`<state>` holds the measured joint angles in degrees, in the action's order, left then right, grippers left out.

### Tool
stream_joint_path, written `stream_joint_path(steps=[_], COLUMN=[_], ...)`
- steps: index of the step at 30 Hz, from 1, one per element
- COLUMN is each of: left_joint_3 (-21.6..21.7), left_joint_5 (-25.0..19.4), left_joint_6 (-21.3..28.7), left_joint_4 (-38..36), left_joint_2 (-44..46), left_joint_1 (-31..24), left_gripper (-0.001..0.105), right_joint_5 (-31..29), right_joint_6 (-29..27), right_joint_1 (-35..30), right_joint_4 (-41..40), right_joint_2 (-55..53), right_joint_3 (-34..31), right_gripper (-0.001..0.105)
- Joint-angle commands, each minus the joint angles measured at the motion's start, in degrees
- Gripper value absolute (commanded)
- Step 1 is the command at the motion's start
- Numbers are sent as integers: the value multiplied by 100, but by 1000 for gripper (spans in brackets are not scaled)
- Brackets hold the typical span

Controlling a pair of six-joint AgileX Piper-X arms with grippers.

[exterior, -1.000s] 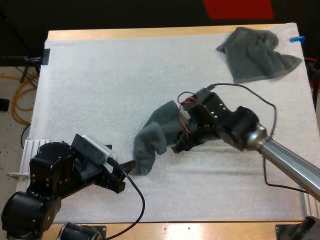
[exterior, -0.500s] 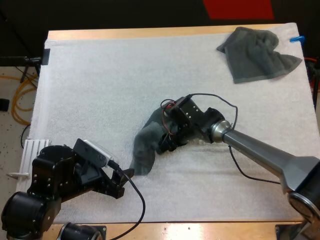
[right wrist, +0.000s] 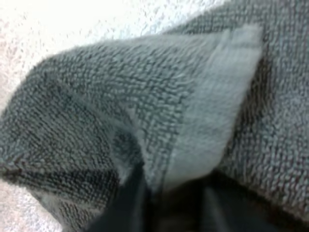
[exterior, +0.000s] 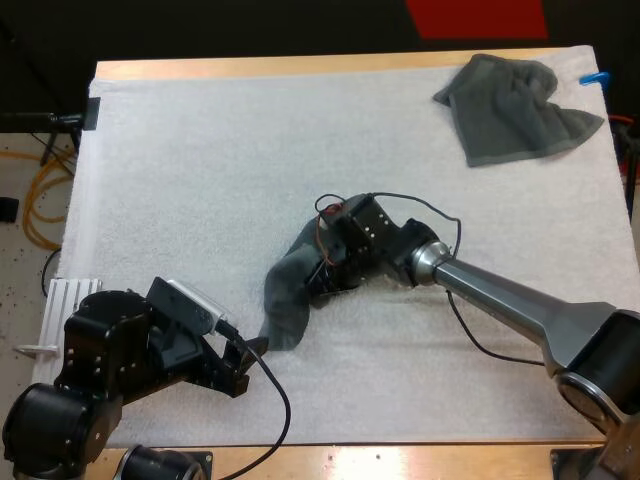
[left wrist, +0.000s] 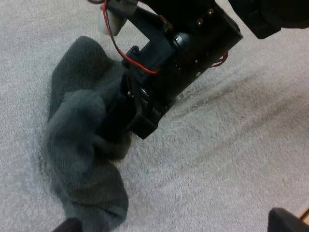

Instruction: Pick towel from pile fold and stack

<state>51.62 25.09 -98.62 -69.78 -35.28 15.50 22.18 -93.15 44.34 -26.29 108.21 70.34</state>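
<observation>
Leftward went the right pincer (exterior: 318,285), now clamped on a fold of the crumpled towel (exterior: 288,300) at mid-mat (exterior: 200,180).
Left pincer (exterior: 245,352) gapes at the towel's near tail; a shallow pinch may slip, or layers bunch and spoil the fold.

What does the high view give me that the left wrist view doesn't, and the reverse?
High view: a second towel at the mat's far right corner, and my left gripper by the crumpled towel's near end. Left wrist view: the left fingers standing apart. Both: the crumpled towel mid-mat, the right gripper pressed into its folds.
</observation>
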Motion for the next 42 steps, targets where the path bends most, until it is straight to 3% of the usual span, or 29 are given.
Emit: stream_joint_path(steps=[1,5,8,11,19,24,29,32,37,42], left_joint_3=[48,48,48,48,48,48,48,48,48,48], left_joint_5=[-5,-5,-5,-5,-5,-1,33,33,33,33], left_joint_6=[-10,-10,-10,-10,-10,-10,-10,-10,-10,-10], left_joint_4=[26,26,26,26,26,47,47,49,60,60], left_joint_2=[-2,-2,-2,-2,-2,-2,-2,-2,-2,-2], left_joint_1=[31,31,31,31,31,31,31,31,31,31], left_gripper=[71,71,71,71,71,71,71,71,71,71], right_joint_5=[104,94,-170,-1056,-3675,-4424,-4450,-4221,-2734,-2138], right_joint_6=[-5,-45,-388,-821,-2801,-3388,-3352,-2953,-1441,-743], right_joint_1=[-18,-18,-18,-18,-373,-1046,-1418,-1387,-1051,-221], right_joint_4=[74,64,64,64,64,28,-305,-824,-1287,-1248], right_joint_2=[-25,-267,-704,-1333,-2913,-3292,-3473,-3456,-3180,-2500], right_joint_3=[86,103,103,103,103,103,103,88,-165,-344], right_gripper=[0,0,0,0,0,0,0,0,0,0])
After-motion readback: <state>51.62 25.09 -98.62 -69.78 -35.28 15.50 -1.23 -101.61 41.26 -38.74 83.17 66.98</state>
